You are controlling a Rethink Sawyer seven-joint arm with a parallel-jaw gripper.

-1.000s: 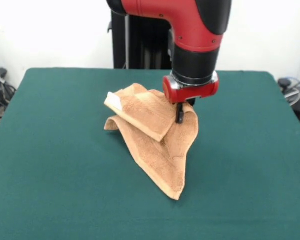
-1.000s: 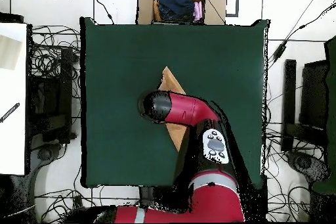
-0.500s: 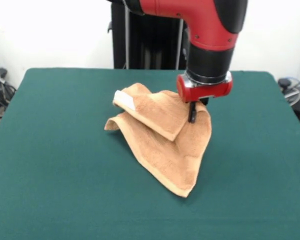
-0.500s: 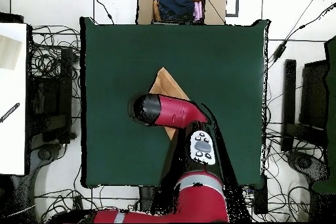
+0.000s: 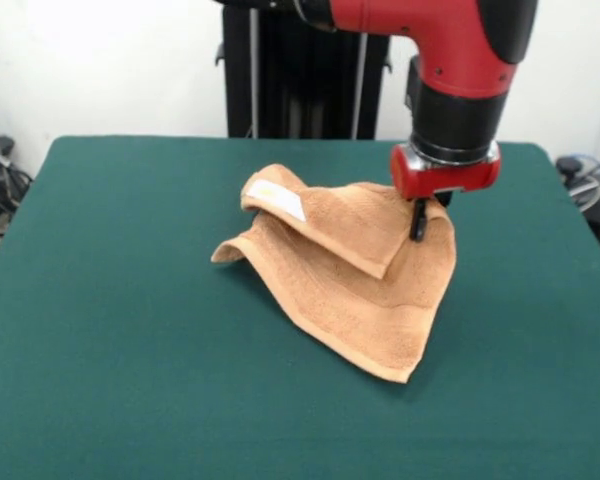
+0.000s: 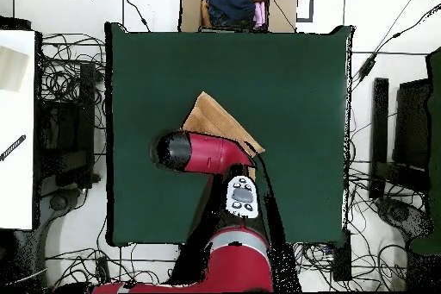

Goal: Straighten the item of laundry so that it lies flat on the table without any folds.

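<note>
Since a second ago your hand (image 5: 417, 222), clamped on one towel (image 5: 350, 285) corner, has dragged it toward the tabletop's (image 5: 110, 300) right edge, spreading the lower layer near mid-tabletop, yet one labelled flap is still folded over.

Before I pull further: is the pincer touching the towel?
Touching. In the front view the pincer sits against the raised corner of the towel, which hangs down from it.
</note>
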